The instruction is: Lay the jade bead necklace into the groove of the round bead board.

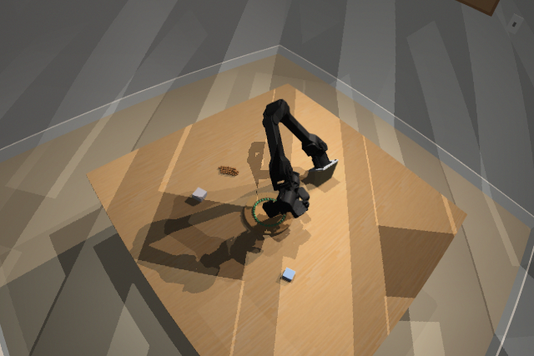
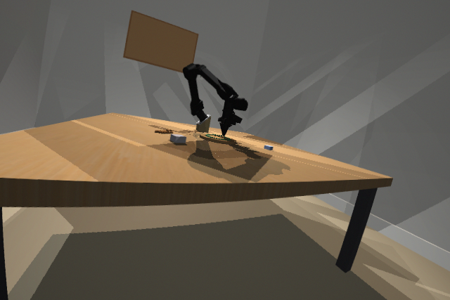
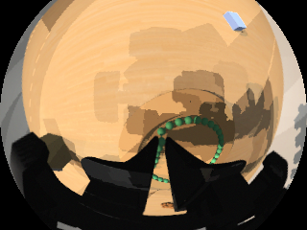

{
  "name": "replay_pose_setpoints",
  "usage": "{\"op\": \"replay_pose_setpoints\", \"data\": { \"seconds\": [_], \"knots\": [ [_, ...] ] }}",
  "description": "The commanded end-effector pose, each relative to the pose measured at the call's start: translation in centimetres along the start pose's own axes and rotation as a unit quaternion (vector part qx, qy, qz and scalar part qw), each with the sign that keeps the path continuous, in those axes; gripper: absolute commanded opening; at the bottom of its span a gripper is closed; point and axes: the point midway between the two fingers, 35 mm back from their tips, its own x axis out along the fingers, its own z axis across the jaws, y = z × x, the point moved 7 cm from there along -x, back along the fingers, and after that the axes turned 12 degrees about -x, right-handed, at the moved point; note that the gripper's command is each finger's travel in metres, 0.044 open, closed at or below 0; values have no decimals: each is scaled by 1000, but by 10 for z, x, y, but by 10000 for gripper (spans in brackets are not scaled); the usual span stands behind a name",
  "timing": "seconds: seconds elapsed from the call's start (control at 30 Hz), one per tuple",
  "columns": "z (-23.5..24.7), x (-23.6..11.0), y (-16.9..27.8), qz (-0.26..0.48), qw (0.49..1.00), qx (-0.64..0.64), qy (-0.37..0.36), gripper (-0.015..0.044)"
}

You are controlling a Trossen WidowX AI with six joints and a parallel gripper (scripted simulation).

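Observation:
The jade bead necklace (image 1: pixel 254 210) (image 2: pixel 214 135) (image 3: pixel 192 121) lies as a green ring on the round brown bead board (image 1: pixel 282 230) (image 2: pixel 219 137) (image 3: pixel 192 146) near the middle of the table. My gripper (image 1: pixel 269 213) (image 2: pixel 222 132) (image 3: pixel 161 140) points down onto the board. Its fingers are shut on the necklace at one side of the ring, low against the board. The fingers and wrist hide the part of the ring beneath them.
A brown bead string (image 1: pixel 228 170) (image 2: pixel 163 131) lies farther back on the table. A grey cube (image 1: pixel 198 193) (image 2: pixel 178 138) sits left of the board and a blue cube (image 1: pixel 288 274) (image 2: pixel 268 147) (image 3: pixel 234 21) toward the front. The arm's base (image 1: pixel 325 167) (image 2: pixel 203 124) stands behind the board.

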Motion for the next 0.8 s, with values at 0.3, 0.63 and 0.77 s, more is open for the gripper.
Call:
{"op": "replay_pose_setpoints", "data": {
  "seconds": [0.3, 0.63, 0.77],
  "knots": [
    [8, 0, -4, -1, 1000, 0, -1, 0],
    [8, 7, -4, 0, 1000, 0, -1, 0],
    [6, 5, -3, -1, 1000, 5, 1, 105]
  ]
}}
